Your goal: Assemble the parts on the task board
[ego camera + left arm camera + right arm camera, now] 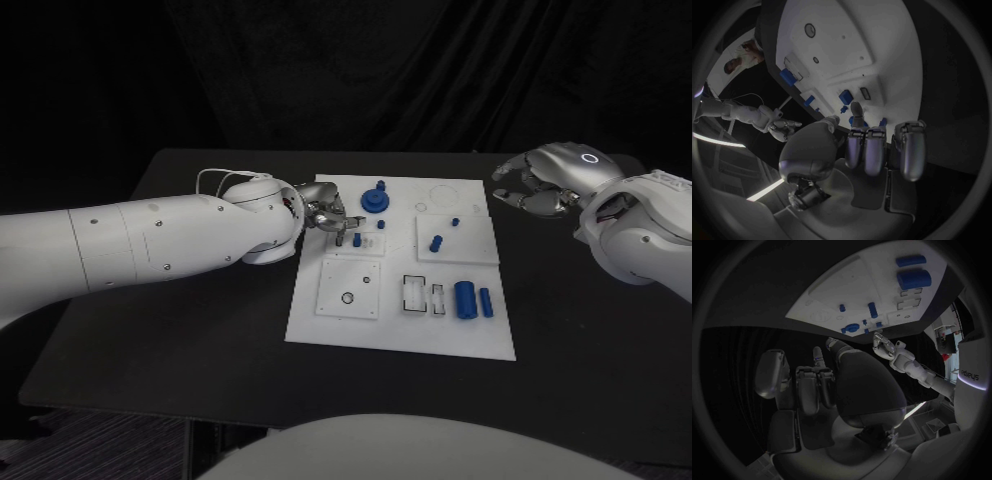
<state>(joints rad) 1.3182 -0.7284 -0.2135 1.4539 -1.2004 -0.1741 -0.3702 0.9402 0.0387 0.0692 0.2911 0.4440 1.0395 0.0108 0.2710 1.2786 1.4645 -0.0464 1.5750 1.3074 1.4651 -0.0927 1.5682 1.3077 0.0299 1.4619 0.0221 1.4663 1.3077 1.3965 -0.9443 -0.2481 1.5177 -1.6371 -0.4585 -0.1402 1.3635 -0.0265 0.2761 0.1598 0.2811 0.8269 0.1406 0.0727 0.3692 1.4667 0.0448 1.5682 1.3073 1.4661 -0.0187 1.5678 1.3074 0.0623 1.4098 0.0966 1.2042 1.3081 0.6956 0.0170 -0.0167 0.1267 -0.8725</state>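
Two blue cylinders, a large one and a thin one, lie side by side nearest the robot, at about 4 o'clock on the white board, beside two empty rectangular slots. At about 7 o'clock on the board sits a square plate with a small ring. Farther in, a small blue peg stands on a second square plate right of centre.

Beyond that, the left robot hand hovers at the board's 10 o'clock, fingers curled downward just beside a short blue peg; whether they touch or pinch it I cannot tell. At about 2 o'clock from that hand stands a blue round part with a stem.

Farthest, at 2 o'clock just off the board over the black worktop, the right robot hand hangs with fingers loosely curled, holding nothing.

My judgement: the step in hand is seating or picking the peg by the left fingers. To do it well, keep the peg upright, close on it squarely from opposite sides, and press straight down without side load, so neighbouring parts are not nudged. Keep the right hand clear.
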